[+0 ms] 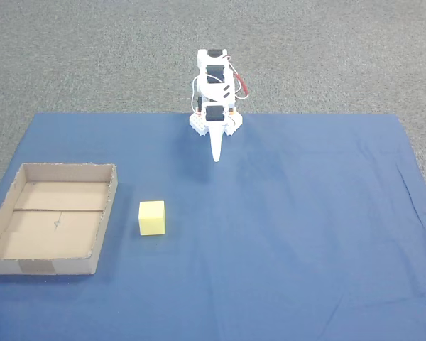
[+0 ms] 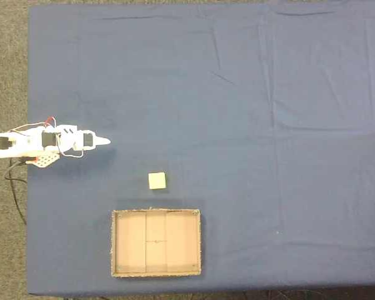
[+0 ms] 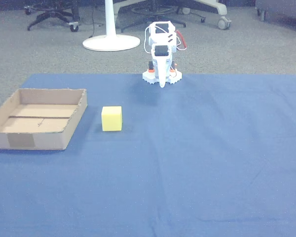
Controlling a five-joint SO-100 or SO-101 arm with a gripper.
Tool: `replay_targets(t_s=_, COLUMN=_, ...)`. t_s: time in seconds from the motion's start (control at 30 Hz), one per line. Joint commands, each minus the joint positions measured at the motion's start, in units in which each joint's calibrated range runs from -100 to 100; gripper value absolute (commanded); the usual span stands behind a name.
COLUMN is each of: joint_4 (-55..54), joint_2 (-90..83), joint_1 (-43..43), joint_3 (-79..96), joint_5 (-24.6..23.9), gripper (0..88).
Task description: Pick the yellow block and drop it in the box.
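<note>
Here the gripper (image 1: 216,158) hangs folded in on itself at the far edge of the blue cloth (image 1: 284,234), its white fingers drawn together into one narrow point that aims down at the cloth and grips nothing; in a fixed view from above the same tip (image 2: 104,142) points to the right, away from the white arm (image 2: 44,142) and its red and black wires at the left edge of the cloth (image 2: 269,94), and in the other view the gripper (image 3: 161,83) sits low between the arm's orange-trimmed base, with the jaws pressed shut as far as the small picture lets one tell. Well apart from the tip, out on the bare cloth (image 3: 212,163), stands the yellow block (image 1: 152,217), a small pale cube resting flat and upright, untouched by anything. From above the block (image 2: 157,180) lies between the arm and the box (image 2: 115,244), just beside the box's nearer wall but not touching it; in the other view it (image 3: 111,118) stands just right of the box (image 3: 74,126). The box (image 1: 106,227) is a shallow brown cardboard tray with low walls, a dark seam across its floor and a darker tape patch on the wall nearest the camera, and it holds nothing. Beyond the cloth is grey carpet (image 1: 341,57), and in the other view a white round stand base (image 3: 111,42) and chair legs with castors (image 3: 49,17) stand on the carpet behind the arm
</note>
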Motion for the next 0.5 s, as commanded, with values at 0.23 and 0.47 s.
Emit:
replay_targets(t_s=0.23, joint_4=0.17, joint_2=-0.28, joint_1=0.46, joint_3=0.89, joint_5=2.44, gripper=0.2)
replay_targets(t_s=0.47, joint_4=-9.84, joint_2=13.23, joint_1=1.8, joint_3=-3.46, joint_5=0.44, gripper=6.3)
